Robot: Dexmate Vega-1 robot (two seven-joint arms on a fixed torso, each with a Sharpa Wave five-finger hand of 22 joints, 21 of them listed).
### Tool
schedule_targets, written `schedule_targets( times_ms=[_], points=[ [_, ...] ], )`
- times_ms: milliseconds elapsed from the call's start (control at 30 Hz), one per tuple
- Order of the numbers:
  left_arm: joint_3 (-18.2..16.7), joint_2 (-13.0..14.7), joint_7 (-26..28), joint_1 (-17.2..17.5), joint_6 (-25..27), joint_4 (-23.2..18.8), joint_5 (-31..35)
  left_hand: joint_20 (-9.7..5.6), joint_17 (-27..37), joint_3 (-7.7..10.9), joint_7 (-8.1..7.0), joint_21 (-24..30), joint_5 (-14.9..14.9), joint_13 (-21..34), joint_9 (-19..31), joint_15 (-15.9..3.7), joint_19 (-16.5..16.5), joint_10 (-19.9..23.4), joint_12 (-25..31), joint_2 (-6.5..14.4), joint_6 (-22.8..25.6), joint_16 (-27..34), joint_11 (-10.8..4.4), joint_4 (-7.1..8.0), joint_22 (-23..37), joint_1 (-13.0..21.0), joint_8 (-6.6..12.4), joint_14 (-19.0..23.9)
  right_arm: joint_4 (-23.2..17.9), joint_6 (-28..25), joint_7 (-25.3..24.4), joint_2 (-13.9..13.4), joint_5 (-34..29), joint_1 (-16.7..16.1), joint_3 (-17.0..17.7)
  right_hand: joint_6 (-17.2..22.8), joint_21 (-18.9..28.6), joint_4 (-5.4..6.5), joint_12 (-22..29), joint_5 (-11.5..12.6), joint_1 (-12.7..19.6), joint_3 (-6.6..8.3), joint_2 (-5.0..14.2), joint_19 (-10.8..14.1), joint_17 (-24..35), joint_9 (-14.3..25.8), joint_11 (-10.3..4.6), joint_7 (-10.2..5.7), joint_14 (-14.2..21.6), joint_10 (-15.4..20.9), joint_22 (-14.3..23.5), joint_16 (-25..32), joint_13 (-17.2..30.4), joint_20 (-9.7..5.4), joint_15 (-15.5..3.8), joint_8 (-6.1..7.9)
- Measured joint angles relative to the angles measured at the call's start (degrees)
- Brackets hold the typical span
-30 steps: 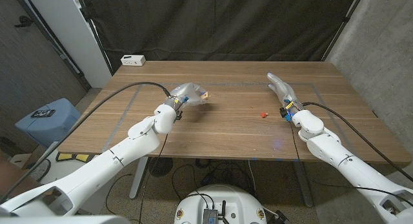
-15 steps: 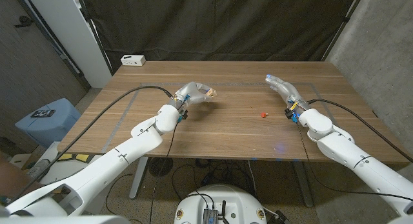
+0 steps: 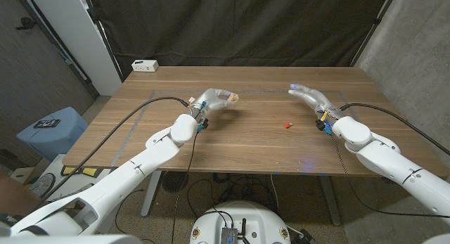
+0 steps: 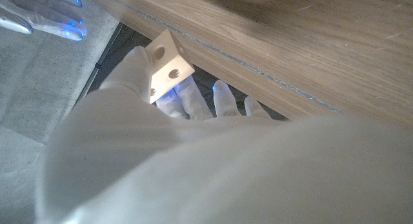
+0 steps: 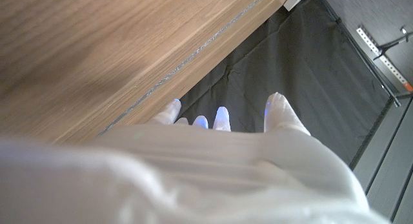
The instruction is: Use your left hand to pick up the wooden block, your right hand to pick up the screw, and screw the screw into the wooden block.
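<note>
One of three steps reads as done: the left hand [image 3: 211, 100] grips the wooden block [image 3: 230, 98] at its fingertips, clear of the table [image 3: 246, 142], with drilled holes visible on the block in the left wrist view [image 4: 166, 64]. Outstanding are the pickup of the screw [image 3: 286, 124], which lies small and red on the table right of centre, and the threading itself. The right hand [image 3: 309, 96] hovers beyond the screw, fingers apart and holding nothing. Against the earlier frames, the left hand has carried the block slightly toward centre, and the right hand has turned from reaching forward to pointing more to the left.
</note>
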Motion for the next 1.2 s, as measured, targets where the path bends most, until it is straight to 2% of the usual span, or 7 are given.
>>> schedule_targets(
  times_ms=[133, 267, 300, 400, 867, 1000, 1200],
  points=[
    [0.2, -0.7, -0.4, -0.6, -1.3, 1.4, -1.6, 0.18, 0.3, 0.00, 0.00, -0.4, 0.0, 0.0, 0.2, -0.06, -0.2, 0.0, 0.0, 0.0, 0.0, -0.3, 0.00, 0.00, 0.0, 0.0, -0.39, -0.3, -1.9, -2.8, -0.5, -1.5, -2.2, -0.2, 0.0, 0.6, 0.0, 0.00, 0.0, -0.4, 2.2, 0.48, -1.31, 1.1, 0.0, 0.0, -0.14, -0.23, 0.8, 0.2, 0.0, 0.0, 0.0, -0.15, 0.00, 0.00],
    [0.4, -1.3, -1.0, -1.1, -2.4, 2.6, -3.5, 0.41, 0.3, 0.00, 0.00, -0.4, 0.0, 0.1, 0.2, -0.07, -0.4, 0.0, -0.1, 0.3, 0.0, -0.3, 0.01, 0.00, 0.0, 0.3, -0.39, -0.4, -1.9, -5.4, -0.8, -1.5, -4.6, -0.2, 0.0, 0.9, 0.0, -0.18, 0.0, -0.5, 3.5, 0.66, -1.87, 1.8, 0.0, 0.3, 0.14, -0.32, 1.0, 0.5, 0.0, 0.0, 0.0, -0.22, 0.21, 0.36],
    [0.4, -1.4, -1.0, -1.1, -2.5, 2.7, -3.6, 0.49, 0.3, 0.00, 0.00, -0.4, 0.0, 0.2, 0.2, -0.07, -0.5, 0.0, -0.1, 0.3, 0.0, -0.3, 0.02, -0.01, 0.0, 0.3, -0.40, -0.4, -4.6, -5.7, -0.8, -3.6, -4.8, -0.2, -0.4, 1.1, 0.0, -0.12, 0.0, -0.9, 3.8, 0.71, -2.13, 1.8, 0.0, 0.3, 0.14, -0.51, 1.0, 0.5, 0.0, 0.0, 0.0, -0.22, 0.21, 0.44],
    [0.5, -2.0, -1.6, -1.5, -3.3, 3.8, -5.2, 0.49, 0.3, 0.00, 0.00, -0.4, 0.0, 0.2, 0.2, -0.07, -0.5, -0.1, -0.3, 0.5, 0.0, -0.3, 0.10, -0.01, 0.0, 0.5, -0.41, -0.4, -6.1, -7.4, -0.8, -5.0, -6.6, -0.2, -0.7, 1.3, 0.0, 0.06, 0.0, -0.9, 4.6, 0.88, -2.33, 2.0, 0.0, 0.3, 0.04, -0.72, 1.2, 1.0, 0.0, 0.0, 0.0, -0.09, 0.39, 0.44],
    [1.3, -4.6, -4.4, -3.7, -9.3, 10.2, -9.9, 0.70, 0.3, -0.31, 0.00, -0.4, -0.4, 0.4, 0.2, 0.23, -0.7, -0.1, -0.5, 1.2, 0.0, -0.3, 0.11, 0.15, 0.0, 0.3, -0.45, -0.7, -11.1, -11.7, 1.2, -10.5, -13.8, 0.1, -1.6, 2.4, 0.0, 0.15, 0.0, -1.4, 6.7, 1.25, -3.68, 2.3, 0.0, 0.3, 0.04, -1.74, 1.6, 1.0, 0.0, 0.0, 0.0, 0.31, 0.21, 0.44],
    [1.3, -4.6, -4.8, -3.7, -11.0, 10.4, -10.7, 0.56, 0.5, -0.31, 0.00, -0.4, -0.6, 0.5, 0.2, 0.01, -0.6, -0.1, -0.6, 1.4, 0.0, -0.3, 0.11, 0.15, 0.0, 0.1, -0.84, -0.4, -12.0, -11.8, 1.2, -11.5, -13.9, 0.5, -2.2, 2.1, 0.0, 0.15, 0.0, -1.4, 7.0, 1.25, -3.97, 2.4, 0.0, 0.3, 0.04, -1.97, 1.6, 1.0, 0.0, 0.0, 0.0, 0.40, 0.21, 0.44],
    [1.6, -5.8, -5.2, -4.4, -13.1, 13.5, -11.5, 0.37, 0.5, -0.32, 0.01, -0.4, -0.6, 0.5, 0.2, 0.23, -0.4, -0.2, -0.6, 1.9, 0.0, 0.0, 0.21, 0.14, 0.0, 0.2, -0.89, -0.2, -13.1, -13.3, 3.6, -12.9, -19.1, 1.2, -3.0, 2.4, 0.0, 0.15, -0.2, -1.4, 7.4, 1.25, -4.43, 2.4, 0.0, 0.3, 0.04, -2.28, 1.6, 1.0, 0.0, 0.0, 0.0, 0.40, 0.21, 0.44]
  ],
)
